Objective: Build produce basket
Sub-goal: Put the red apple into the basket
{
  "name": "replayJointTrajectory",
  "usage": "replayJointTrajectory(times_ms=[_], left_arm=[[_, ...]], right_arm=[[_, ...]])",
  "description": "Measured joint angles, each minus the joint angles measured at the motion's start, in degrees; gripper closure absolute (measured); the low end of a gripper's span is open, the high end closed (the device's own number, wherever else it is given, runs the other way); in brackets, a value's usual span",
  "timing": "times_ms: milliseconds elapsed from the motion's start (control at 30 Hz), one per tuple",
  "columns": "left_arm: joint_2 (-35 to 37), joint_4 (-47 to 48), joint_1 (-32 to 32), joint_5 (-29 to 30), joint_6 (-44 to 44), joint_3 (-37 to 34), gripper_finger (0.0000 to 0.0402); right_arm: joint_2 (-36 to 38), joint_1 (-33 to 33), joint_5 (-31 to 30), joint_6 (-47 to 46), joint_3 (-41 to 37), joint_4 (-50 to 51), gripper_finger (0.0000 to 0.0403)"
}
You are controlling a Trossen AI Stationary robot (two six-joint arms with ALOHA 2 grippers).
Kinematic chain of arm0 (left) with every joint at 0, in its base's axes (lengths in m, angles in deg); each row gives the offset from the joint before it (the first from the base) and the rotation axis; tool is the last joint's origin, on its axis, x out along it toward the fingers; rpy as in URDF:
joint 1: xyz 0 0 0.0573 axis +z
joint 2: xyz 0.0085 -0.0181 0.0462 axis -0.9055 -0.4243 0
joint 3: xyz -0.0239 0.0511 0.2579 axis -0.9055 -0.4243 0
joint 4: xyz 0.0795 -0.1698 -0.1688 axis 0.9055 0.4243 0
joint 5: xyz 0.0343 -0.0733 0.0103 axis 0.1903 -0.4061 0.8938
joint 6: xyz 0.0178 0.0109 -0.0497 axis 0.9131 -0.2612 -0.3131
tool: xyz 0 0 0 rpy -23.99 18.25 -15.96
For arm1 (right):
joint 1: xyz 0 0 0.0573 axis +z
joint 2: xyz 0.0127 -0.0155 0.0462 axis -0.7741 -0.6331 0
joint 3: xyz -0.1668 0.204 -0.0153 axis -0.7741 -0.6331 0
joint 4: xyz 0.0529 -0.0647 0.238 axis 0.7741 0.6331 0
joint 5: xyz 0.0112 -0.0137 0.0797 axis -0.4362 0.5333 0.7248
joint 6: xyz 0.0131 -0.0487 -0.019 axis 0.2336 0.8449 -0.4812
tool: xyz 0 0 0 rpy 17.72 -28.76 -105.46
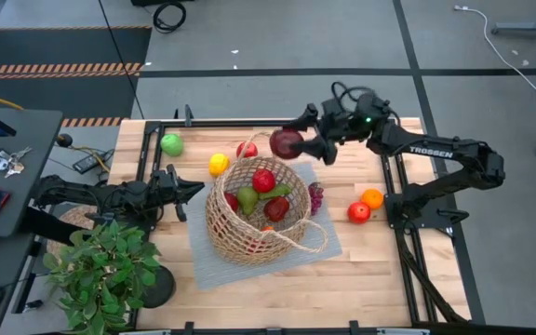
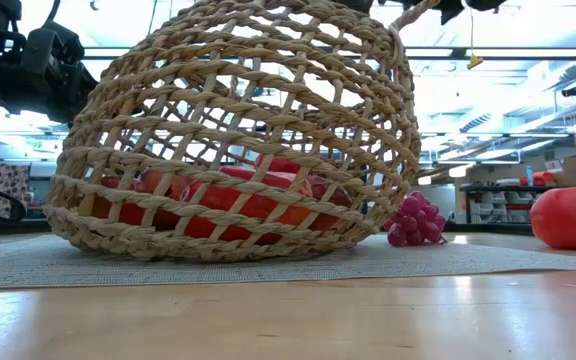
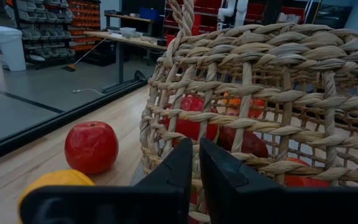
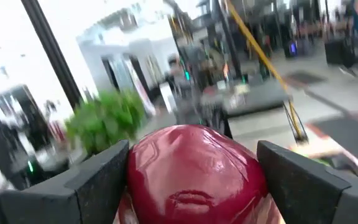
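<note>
We judge the glossy dark-red round toy fruit (image 4: 194, 171) light, rigid and slippery, best held across its widest middle, as the right gripper (image 1: 307, 142) clamps it now, hovering at twelve o'clock over the round tan woven wicker basket (image 1: 220, 226). That basket sits mid-table, already holding red and green produce. The left gripper (image 1: 187, 191), fingers together, waits at nine o'clock beside it.
</note>
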Motion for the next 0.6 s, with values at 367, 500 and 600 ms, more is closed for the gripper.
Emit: replayJointTrajectory(times_ms=[367,500,600], left_arm=[[0.0,0.0,0.0,0.0,0.0,0.0,0.0369],[0.0,0.0,0.0,0.0,0.0,0.0,0.0368],[0.0,0.0,0.0,0.0,0.0,0.0,0.0364]], right_arm=[[2.9,-2.0,-0.1,-1.8,0.1,-11.0,0.0054],[4.0,-1.0,-3.4,1.4,0.2,-16.5,0.0054],[4.1,-0.9,-5.4,3.5,0.2,-14.6,0.0054]])
